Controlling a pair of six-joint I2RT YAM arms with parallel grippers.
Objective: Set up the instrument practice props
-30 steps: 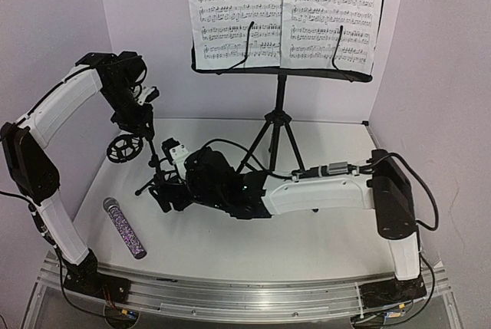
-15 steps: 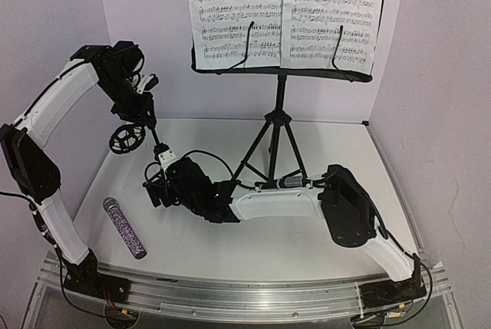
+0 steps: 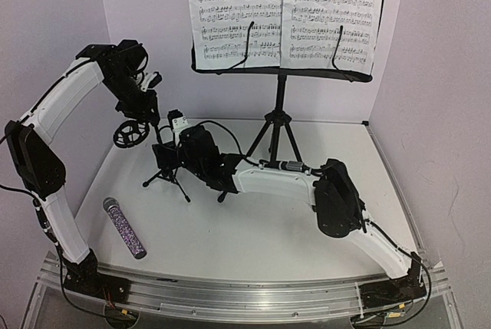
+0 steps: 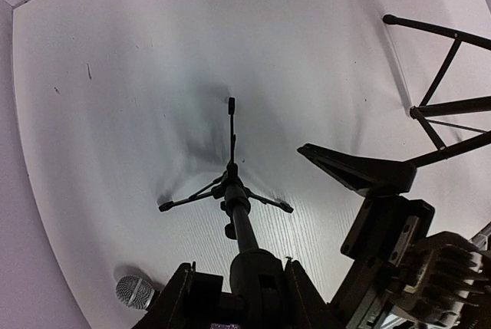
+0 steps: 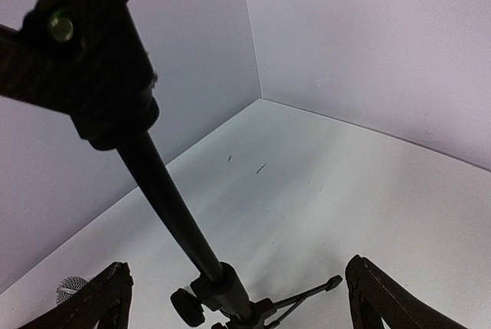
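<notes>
The small black mic stand (image 3: 164,173) stands upright at the table's left, its tripod legs (image 4: 227,191) spread on the white surface. My left gripper (image 3: 150,114) is shut on the stand's thick upper part (image 4: 259,279) from above. My right gripper (image 3: 164,157) is open, one finger (image 5: 100,302) on either side of the pole (image 5: 170,205) without touching it. The purple glitter microphone (image 3: 124,227) lies flat near the front left, silver head (image 4: 136,292) toward the back. At the back stands the black music stand (image 3: 278,118) with white sheet-music pages (image 3: 285,13) on its tray.
The music stand's tripod legs (image 4: 441,106) spread just right of the mic stand. Purple walls close in on the left, back and right. My right arm (image 3: 276,182) stretches across the table's middle. A metal rail (image 3: 245,291) runs along the near edge.
The mic stand has gone from hanging tilted to standing upright on its legs. My right gripper moved back. The left gripper shifted slightly right, still gripping the stand.
</notes>
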